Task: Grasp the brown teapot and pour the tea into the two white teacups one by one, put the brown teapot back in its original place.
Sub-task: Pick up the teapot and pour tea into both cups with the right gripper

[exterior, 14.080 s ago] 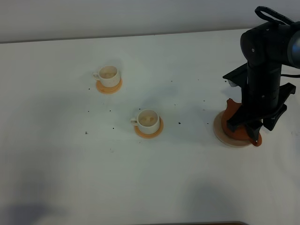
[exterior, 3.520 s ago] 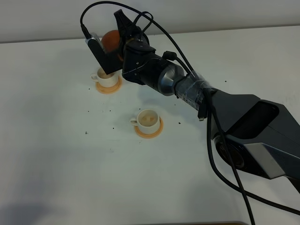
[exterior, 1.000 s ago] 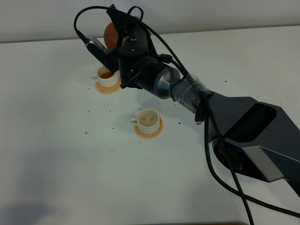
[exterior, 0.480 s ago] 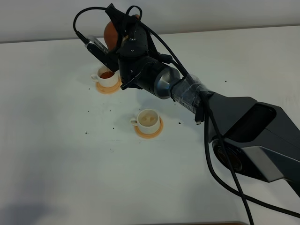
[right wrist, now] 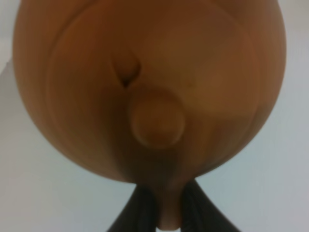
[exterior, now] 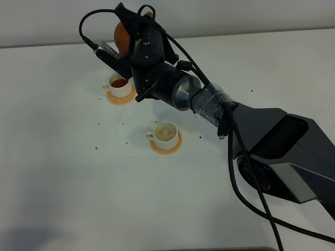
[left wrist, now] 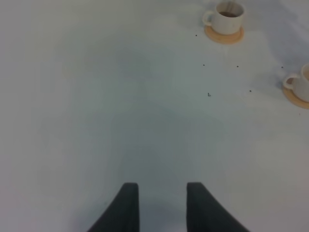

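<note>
Looks like a robotics lab bench: bare white tabletop (exterior: 63,198), blank grey wall (exterior: 235,15), cabled robot arm (exterior: 261,125)

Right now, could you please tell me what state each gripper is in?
Left gripper: open, holding nothing.
Right gripper: shut on the brown teapot.

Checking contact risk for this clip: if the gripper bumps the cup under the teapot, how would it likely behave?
The far teacup looks small and ceramic: probably light, rigid, chippable. Standing on its orange coaster, it might slide rather than tip. It holds brown tea, so a knock would likely slosh some.
</note>
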`<action>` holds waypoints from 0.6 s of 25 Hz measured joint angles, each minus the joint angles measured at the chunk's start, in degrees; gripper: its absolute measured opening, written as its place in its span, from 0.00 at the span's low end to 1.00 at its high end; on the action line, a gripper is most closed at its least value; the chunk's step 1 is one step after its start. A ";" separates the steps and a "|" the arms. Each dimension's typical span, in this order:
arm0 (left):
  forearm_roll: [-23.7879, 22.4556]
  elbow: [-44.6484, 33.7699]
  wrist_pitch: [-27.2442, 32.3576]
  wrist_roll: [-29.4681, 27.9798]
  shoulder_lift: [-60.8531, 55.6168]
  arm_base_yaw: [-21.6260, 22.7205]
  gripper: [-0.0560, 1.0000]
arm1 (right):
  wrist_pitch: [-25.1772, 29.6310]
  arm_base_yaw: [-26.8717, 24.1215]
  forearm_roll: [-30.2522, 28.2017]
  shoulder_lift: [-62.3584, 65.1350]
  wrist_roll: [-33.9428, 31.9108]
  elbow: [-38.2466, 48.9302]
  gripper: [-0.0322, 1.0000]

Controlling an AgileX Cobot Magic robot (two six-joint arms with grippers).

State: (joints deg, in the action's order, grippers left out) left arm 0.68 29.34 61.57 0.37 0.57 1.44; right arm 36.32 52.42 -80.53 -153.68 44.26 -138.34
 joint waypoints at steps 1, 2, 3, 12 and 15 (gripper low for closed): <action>0.00 0.00 0.00 0.00 0.00 0.00 0.29 | 0.00 0.00 -0.12 0.00 0.00 0.00 0.12; 0.00 0.00 0.00 0.00 0.00 0.00 0.29 | -0.05 0.00 -0.18 0.00 0.00 0.00 0.12; 0.00 0.00 0.00 0.00 0.00 0.00 0.29 | -0.05 0.00 -0.23 0.00 0.00 0.00 0.12; 0.00 0.00 0.00 0.00 0.00 0.00 0.29 | -0.05 0.00 -0.22 0.00 -0.06 0.00 0.12; 0.00 0.00 0.00 0.00 0.00 0.00 0.29 | -0.05 0.11 -0.22 0.00 -0.12 0.00 0.12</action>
State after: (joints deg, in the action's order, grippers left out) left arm 0.68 29.34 61.57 0.37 0.57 1.44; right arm 36.28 52.53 -80.75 -153.68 44.14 -138.34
